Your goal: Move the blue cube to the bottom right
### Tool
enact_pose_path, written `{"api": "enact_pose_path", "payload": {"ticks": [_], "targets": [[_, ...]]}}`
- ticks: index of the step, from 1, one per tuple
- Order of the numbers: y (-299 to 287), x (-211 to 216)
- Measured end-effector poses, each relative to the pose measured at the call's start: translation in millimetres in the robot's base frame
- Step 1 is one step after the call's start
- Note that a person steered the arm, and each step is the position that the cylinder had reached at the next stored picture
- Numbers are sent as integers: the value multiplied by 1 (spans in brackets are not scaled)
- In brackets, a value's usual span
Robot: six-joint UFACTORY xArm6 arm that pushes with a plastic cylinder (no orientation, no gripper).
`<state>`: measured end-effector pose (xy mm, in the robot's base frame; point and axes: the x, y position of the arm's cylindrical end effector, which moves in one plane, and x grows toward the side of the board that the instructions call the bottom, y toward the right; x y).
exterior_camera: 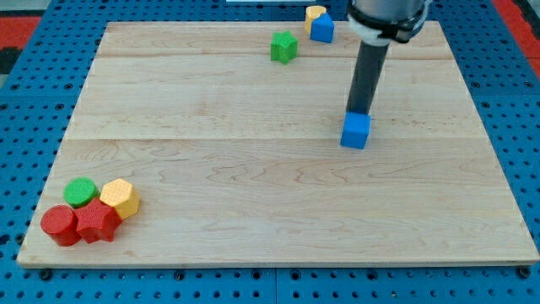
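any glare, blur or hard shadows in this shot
Camera view: lighting is even and soft, with no glare on the wooden board; the blue cube and my tip, just above it in the view, cast only faint shadows; the red, green and yellow cluster at bottom left is sharp; the arm's top is cropped.

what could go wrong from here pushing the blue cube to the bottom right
1. My tip meets the blue cube at its top edge, so it may be slightly off-centre; the cube could twist and slip off sideways.
2. The target corner lies near the wooden board edge; overshooting might send the cube off.
3. A second blue block beside the yellow block could be mistaken for the target.
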<state>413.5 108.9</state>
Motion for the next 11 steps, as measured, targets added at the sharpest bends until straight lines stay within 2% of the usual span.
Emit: {"api": "enact_pose_path", "payload": {"ticks": [2, 4, 5, 7, 8, 11], "targets": [[-20, 61], [-73, 120], [-59, 132], [7, 85], [39, 77], [58, 120]]}}
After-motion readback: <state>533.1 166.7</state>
